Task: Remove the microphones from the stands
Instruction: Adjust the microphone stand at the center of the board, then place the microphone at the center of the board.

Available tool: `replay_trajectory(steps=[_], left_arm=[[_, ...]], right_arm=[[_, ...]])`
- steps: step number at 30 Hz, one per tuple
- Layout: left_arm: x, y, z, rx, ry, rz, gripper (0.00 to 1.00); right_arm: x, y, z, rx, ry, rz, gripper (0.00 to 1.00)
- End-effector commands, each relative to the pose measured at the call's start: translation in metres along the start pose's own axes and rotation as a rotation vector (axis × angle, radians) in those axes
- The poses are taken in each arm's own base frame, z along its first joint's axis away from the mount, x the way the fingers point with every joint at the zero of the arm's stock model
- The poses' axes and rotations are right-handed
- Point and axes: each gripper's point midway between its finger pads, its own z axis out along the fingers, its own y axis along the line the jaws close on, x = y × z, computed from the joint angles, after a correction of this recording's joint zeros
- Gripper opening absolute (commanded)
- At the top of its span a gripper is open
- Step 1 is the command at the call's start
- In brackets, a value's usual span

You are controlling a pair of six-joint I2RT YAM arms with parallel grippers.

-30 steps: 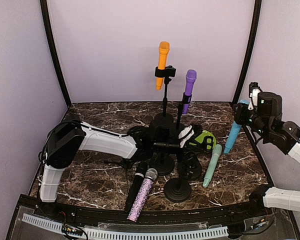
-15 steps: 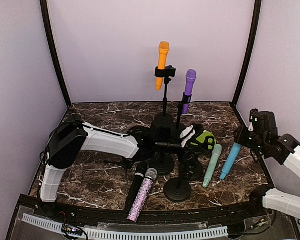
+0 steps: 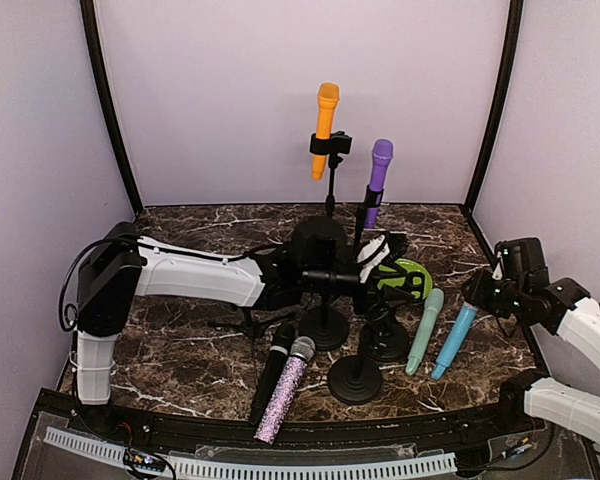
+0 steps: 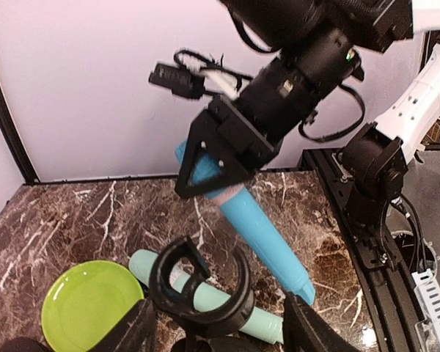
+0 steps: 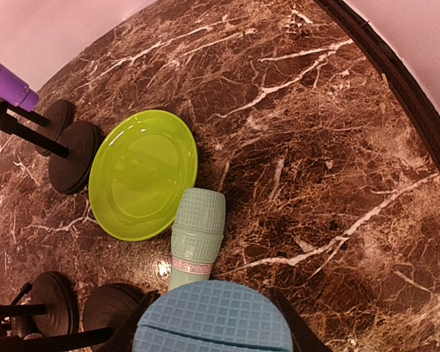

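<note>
Sky-blue microphone (image 3: 456, 340) is off any stand, smooth body slanting tip-down to the marble table (image 3: 210, 360), beside the mint mic (image 3: 425, 330). My right gripper (image 3: 477, 297) pinches its upper end, forearm angled down. My left gripper (image 3: 380, 265) is spread around an empty black clip (image 4: 160, 282).

Both arms are built of smooth white link shells set between black cylindrical joint housings. The left arm (image 3: 195, 278) has a long white cover, a bulky black shoulder block and a thin black cable (image 3: 72, 290) looping outside it; the right arm (image 3: 580, 325) has shorter white segments on a black joint. From the left wrist camera, the right arm's wrist is a black block with a small green indicator light (image 4: 350, 53) and loose black plug leads (image 4: 198, 73). The right pincer (image 4: 231, 192) has a matt black triangular finger plate.
</note>
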Motion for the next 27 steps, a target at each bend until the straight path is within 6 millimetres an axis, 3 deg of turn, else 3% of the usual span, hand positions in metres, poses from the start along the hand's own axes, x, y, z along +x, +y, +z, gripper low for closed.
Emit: replay_trajectory(steps=[1,9,12,14,15,16,17,18,19,20,21,23,27], left_arm=[[-0.070,-0.010,-0.033,0.000,-0.098,0.092,0.61],[-0.135,-0.002,-0.091,-0.126,-0.164,0.135,0.65],[-0.145,0.019,-0.117,-0.197,-0.136,0.100,0.68],[-0.146,0.046,-0.146,-0.277,-0.128,0.018,0.68],[-0.155,0.050,-0.165,-0.290,-0.159,-0.045,0.68],[-0.142,0.070,-0.181,-0.334,-0.146,-0.091,0.68],[-0.151,0.072,-0.201,-0.346,-0.188,-0.152,0.68],[-0.132,0.088,-0.216,-0.390,-0.166,-0.195,0.68],[-0.136,0.089,-0.233,-0.410,-0.187,-0.227,0.68],[-0.118,0.102,-0.246,-0.455,-0.164,-0.263,0.68],[-0.115,0.104,-0.259,-0.476,-0.162,-0.296,0.68],[-0.084,0.115,-0.279,-0.530,-0.128,-0.376,0.68],[-0.050,0.131,-0.316,-0.617,-0.135,-0.468,0.68]], right_arm=[[-0.006,0.005,0.004,-0.034,-0.025,0.039,0.31],[0.006,-0.008,0.022,-0.021,0.003,0.096,0.33],[0.012,-0.009,0.032,-0.050,0.021,0.132,0.33],[0.015,-0.012,0.037,-0.051,0.026,0.155,0.33],[0.018,-0.015,0.041,-0.046,0.032,0.163,0.33],[0.018,-0.017,0.043,-0.042,0.031,0.172,0.33],[0.020,-0.019,0.045,-0.037,0.033,0.180,0.34],[0.021,-0.021,0.047,-0.031,0.031,0.185,0.34],[0.021,-0.023,0.048,-0.024,0.032,0.190,0.34],[0.022,-0.025,0.050,-0.017,0.030,0.194,0.35],[0.022,-0.027,0.051,-0.010,0.029,0.198,0.36],[0.023,-0.031,0.054,0.005,0.024,0.207,0.38],[0.023,-0.035,0.059,0.016,0.013,0.224,0.45]])
